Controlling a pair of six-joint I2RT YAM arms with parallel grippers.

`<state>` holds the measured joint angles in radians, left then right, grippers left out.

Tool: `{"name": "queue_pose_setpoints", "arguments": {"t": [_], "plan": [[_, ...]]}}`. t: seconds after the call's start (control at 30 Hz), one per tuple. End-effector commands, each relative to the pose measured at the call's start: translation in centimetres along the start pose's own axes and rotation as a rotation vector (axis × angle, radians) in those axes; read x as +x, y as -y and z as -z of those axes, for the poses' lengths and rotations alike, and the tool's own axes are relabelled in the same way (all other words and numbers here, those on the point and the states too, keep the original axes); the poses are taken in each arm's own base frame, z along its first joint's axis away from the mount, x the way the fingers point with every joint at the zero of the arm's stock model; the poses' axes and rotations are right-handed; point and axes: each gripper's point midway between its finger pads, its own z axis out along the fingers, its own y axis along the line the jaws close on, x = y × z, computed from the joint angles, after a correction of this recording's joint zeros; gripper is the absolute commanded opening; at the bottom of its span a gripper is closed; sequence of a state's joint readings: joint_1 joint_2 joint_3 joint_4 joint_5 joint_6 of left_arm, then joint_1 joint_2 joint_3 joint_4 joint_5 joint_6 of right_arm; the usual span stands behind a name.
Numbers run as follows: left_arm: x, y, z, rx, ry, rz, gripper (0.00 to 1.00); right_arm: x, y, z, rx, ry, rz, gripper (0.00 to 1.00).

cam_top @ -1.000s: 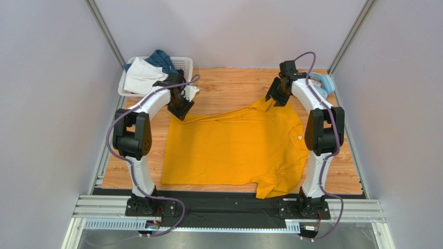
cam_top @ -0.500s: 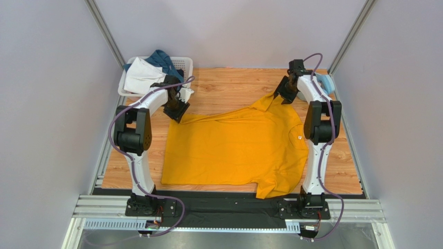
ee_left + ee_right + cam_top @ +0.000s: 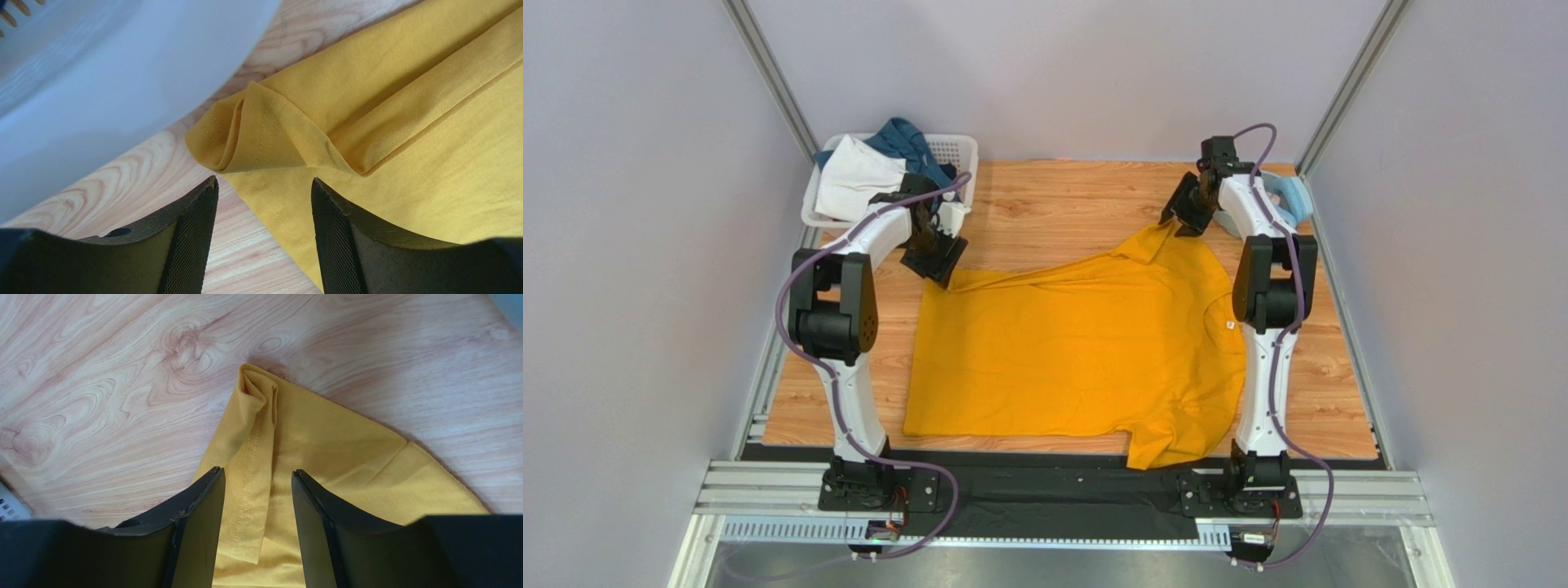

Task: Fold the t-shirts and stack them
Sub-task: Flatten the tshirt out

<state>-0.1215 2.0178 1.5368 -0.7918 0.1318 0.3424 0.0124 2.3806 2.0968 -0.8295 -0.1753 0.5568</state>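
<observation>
A mustard-yellow t-shirt (image 3: 1075,349) lies spread on the wooden table, collar to the right. My left gripper (image 3: 935,257) hangs over its far-left corner. In the left wrist view the gripper (image 3: 263,184) is open, and the shirt's doubled-over corner (image 3: 258,131) lies just beyond the fingertips, with nothing pinched. My right gripper (image 3: 1182,221) is at the far sleeve tip. In the right wrist view it (image 3: 258,474) is open, and the sleeve hem (image 3: 255,453) lies flat between its fingers, ungripped. A white t-shirt (image 3: 854,178) and a teal-blue one (image 3: 906,141) sit in the basket.
The white lattice basket (image 3: 959,153) stands at the back left, close behind my left gripper; its wall (image 3: 123,73) fills the left wrist view's upper left. Light-blue headphones (image 3: 1284,196) lie at the back right, beside the right arm. Grey walls enclose the table.
The left jaws have spread wider and the left gripper has drawn back a little toward the basket. The right gripper has shifted slightly toward the back right. The shirt lies as before.
</observation>
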Motion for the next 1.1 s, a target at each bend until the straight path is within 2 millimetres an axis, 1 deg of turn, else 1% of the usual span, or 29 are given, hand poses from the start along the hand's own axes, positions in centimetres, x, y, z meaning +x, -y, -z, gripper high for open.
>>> {"name": "queue_pose_setpoints", "arguments": {"t": [0.0, 0.07, 0.23, 0.27, 0.33, 0.5, 0.63, 0.77, 0.93, 1.07], "plan": [[-1.8, -0.4, 0.8, 0.01, 0.053, 0.03, 0.64, -1.7, -1.5, 0.0, -0.059, 0.042, 0.002, 0.49], [-1.9, -0.4, 0.8, 0.015, 0.055, 0.038, 0.64, -1.8, -1.5, -0.4, -0.059, 0.042, 0.009, 0.48], [-2.2, -0.1, 0.7, 0.039, 0.061, 0.054, 0.65, -2.1, -1.7, -0.6, -0.074, 0.049, 0.022, 0.47], [-2.2, -0.2, 0.7, 0.033, 0.057, 0.058, 0.65, -3.1, -0.4, -0.5, -0.066, 0.061, 0.003, 0.47], [-1.9, -0.2, 0.1, 0.038, 0.044, 0.062, 0.65, -3.5, -0.6, -0.4, -0.076, 0.072, 0.005, 0.47], [-1.6, -0.3, -0.8, 0.035, 0.028, 0.078, 0.65, -4.6, -0.1, -0.1, -0.09, 0.091, -0.014, 0.46], [-2.3, -0.6, -0.5, 0.024, 0.048, 0.083, 0.65, -5.2, 0.1, 0.0, -0.1, 0.099, -0.029, 0.45], [-2.9, -1.0, -0.1, 0.019, 0.068, 0.089, 0.65, -5.1, -0.1, -0.5, -0.118, 0.088, -0.04, 0.44], [-2.2, -1.1, -0.5, 0.017, 0.05, 0.094, 0.64, -4.1, -0.8, -1.7, -0.162, 0.048, -0.057, 0.43], [-1.6, -1.2, -0.7, 0.017, 0.038, 0.099, 0.64, -4.1, -1.2, -1.7, -0.168, 0.051, -0.05, 0.42]]}}
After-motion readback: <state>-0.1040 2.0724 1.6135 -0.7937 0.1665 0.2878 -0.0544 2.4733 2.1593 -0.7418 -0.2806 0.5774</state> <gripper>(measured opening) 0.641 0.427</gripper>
